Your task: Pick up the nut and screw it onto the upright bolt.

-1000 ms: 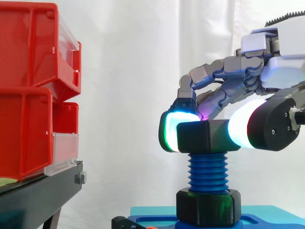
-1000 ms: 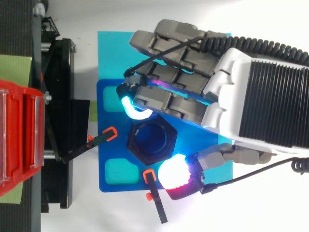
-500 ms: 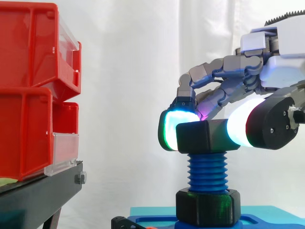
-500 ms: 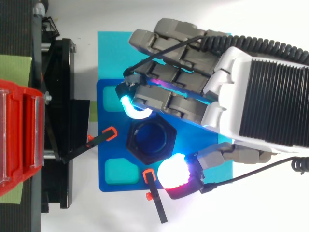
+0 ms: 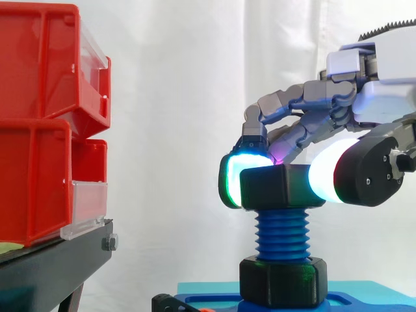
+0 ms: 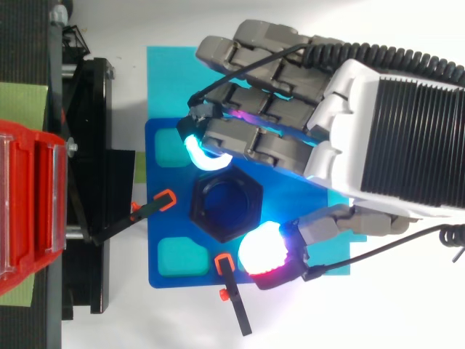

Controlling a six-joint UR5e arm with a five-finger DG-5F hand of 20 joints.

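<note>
A black hex nut [image 5: 273, 186] [image 6: 226, 206] sits on top of the upright blue threaded bolt [image 5: 282, 236]. The bolt rises from a second black nut [image 5: 283, 281] at its foot, on a blue baseplate [image 6: 168, 218]. My hand [image 5: 364, 104] [image 6: 378, 131] reaches in from the right and is shut on the upper nut. A white-cyan glowing fingertip [image 6: 203, 155] presses one side of the nut. The thumb's white-red pad [image 6: 261, 252] presses the opposite side. The other fingers are curled above the nut.
Red bins [image 5: 45, 123] are stacked on a black stand [image 5: 58, 266] at the left. Two small black clamps with orange tips [image 6: 156, 207] [image 6: 231, 291] hold the baseplate, which lies on a cyan sheet [image 6: 167, 80].
The hand has turned a little about the bolt, its body swinging slightly in the top view. The nut has rotated with it. Its height on the bolt looks about the same.
</note>
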